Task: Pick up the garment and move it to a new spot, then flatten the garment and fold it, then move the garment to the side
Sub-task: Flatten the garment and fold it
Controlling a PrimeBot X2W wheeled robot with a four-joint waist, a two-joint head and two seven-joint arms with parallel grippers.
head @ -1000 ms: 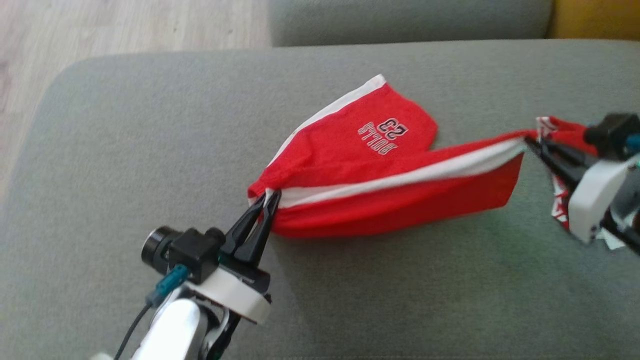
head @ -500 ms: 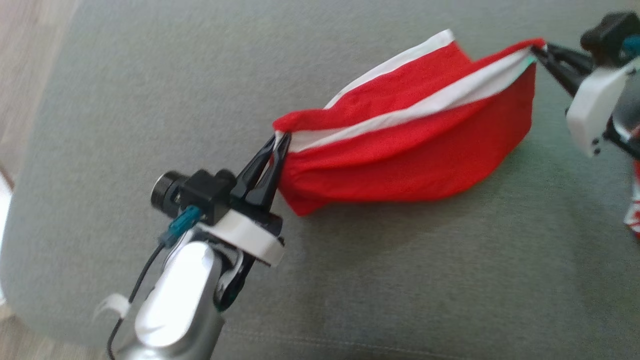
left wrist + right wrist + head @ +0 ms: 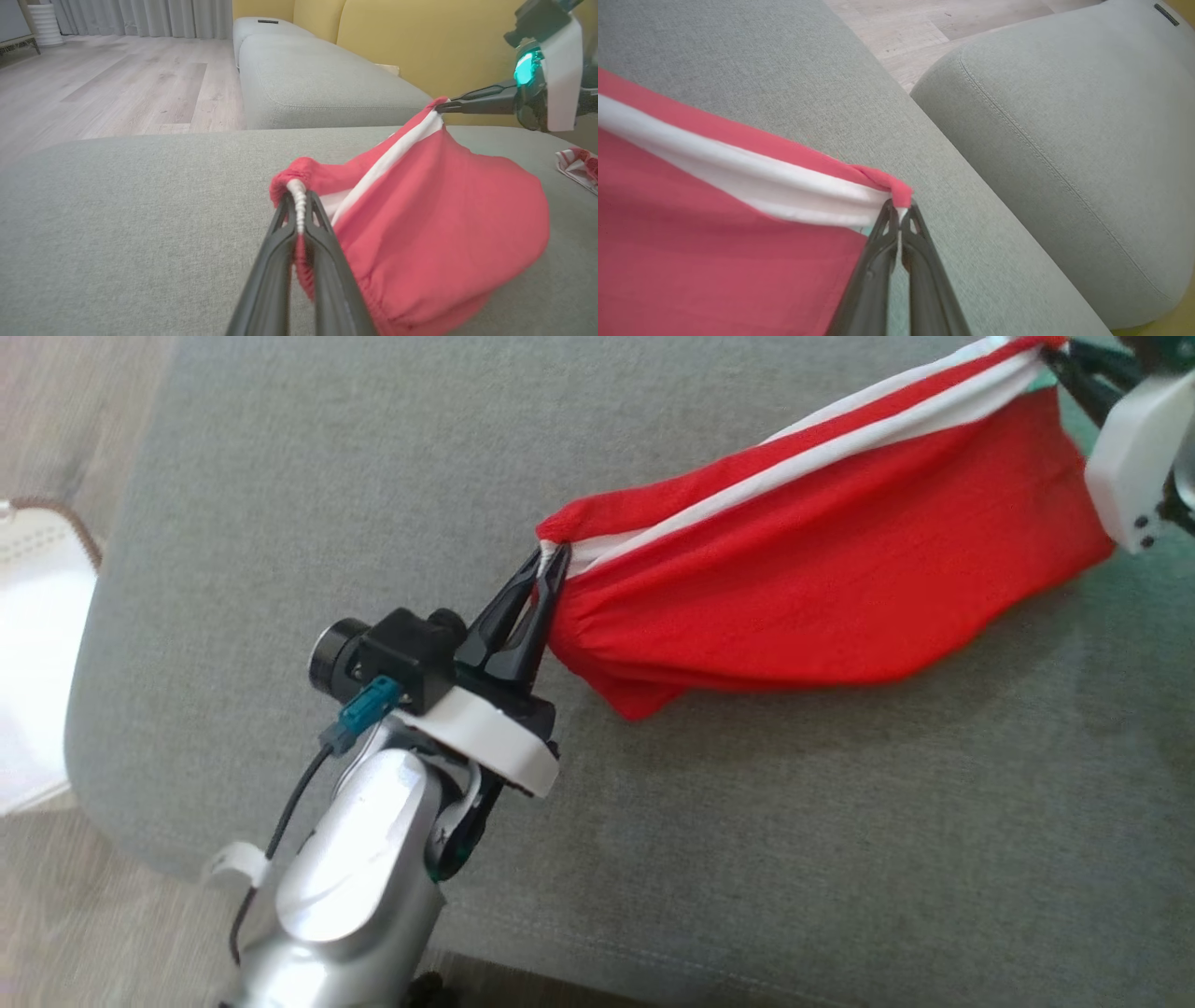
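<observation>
Head view — garment (image 3: 840, 579) edge taut between left end effector (image 3: 551, 553) and right end effector (image 3: 1053, 352), both pinching it — cushion (image 3: 280, 523) beneath.

Left gripper (image 3: 553, 553) is showing two long black fingers (image 3: 507, 614), a white collar (image 3: 490, 742) and a silver forearm (image 3: 355, 887). Its black camera (image 3: 387, 658) is carrying a teal plug (image 3: 367, 707) and dark cable (image 3: 280, 826). Right gripper (image 3: 1053, 355) is showing a white housing (image 3: 1125, 457) with two dark screws (image 3: 1145, 523).

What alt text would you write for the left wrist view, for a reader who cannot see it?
The left gripper, shut, pinches one end of a red garment with a white stripe; the right gripper holds the far end, stretching it over a grey sofa seat. Behind lie a yellow backrest and wooden floor.
</observation>
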